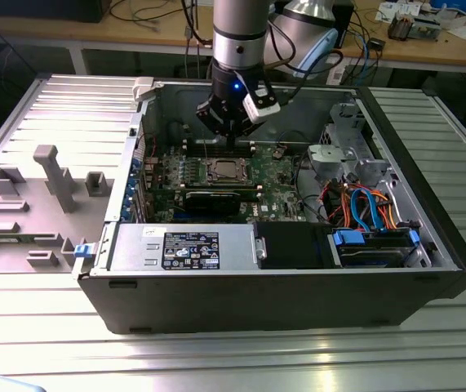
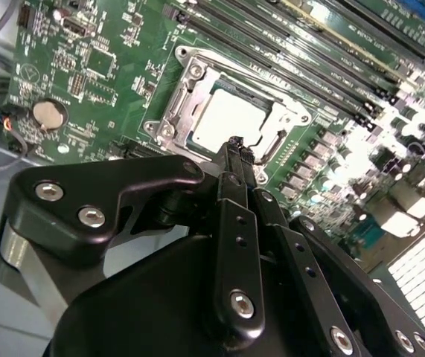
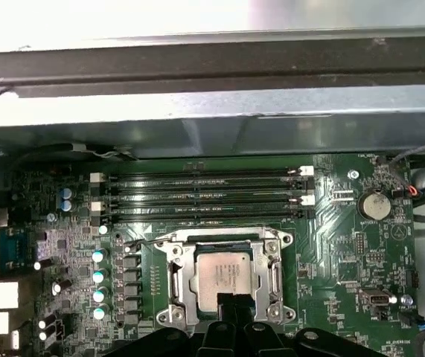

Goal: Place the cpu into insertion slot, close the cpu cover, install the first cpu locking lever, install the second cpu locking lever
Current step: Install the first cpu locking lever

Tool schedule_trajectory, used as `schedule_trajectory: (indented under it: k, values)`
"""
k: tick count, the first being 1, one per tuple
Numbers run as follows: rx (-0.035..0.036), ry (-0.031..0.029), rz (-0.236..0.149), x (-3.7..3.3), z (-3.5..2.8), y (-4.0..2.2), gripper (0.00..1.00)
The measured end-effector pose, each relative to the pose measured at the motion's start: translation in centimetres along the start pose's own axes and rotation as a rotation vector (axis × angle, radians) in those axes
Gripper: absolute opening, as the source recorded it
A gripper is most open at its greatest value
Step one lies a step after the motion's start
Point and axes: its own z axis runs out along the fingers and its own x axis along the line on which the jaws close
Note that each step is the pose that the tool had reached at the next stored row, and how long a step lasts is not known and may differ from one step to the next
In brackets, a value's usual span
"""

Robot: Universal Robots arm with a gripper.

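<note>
So, chip [image 3: 225, 277]: sits in the socket [image 3: 173, 249], metal frame [image 3: 273, 277] down around it.
Pincer [image 2: 236, 146]: fingers pinched together, holding nothing, right at the socket's edge.
Tip: I'd ease the wire lever [image 3: 141, 242] down slowly till it hooks.

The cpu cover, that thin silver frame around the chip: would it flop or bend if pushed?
The cpu cover looks like thin sheet metal, so probably stiff, though a hard poke might bend it. It lies flat around the cpu, so sliding seems unlikely. Mostly window, it is likely light.
</note>
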Motion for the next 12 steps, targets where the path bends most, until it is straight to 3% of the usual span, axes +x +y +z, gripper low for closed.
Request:
schedule_trajectory:
  k: [4, 12]
  values:
    - [-0.0001, 0.0002, -0.042, 0.00, 0.01, 0.00, 0.11]
    - [-0.0002, 0.0001, -0.044, 0.00, 0.02, 0.00, 0.11]
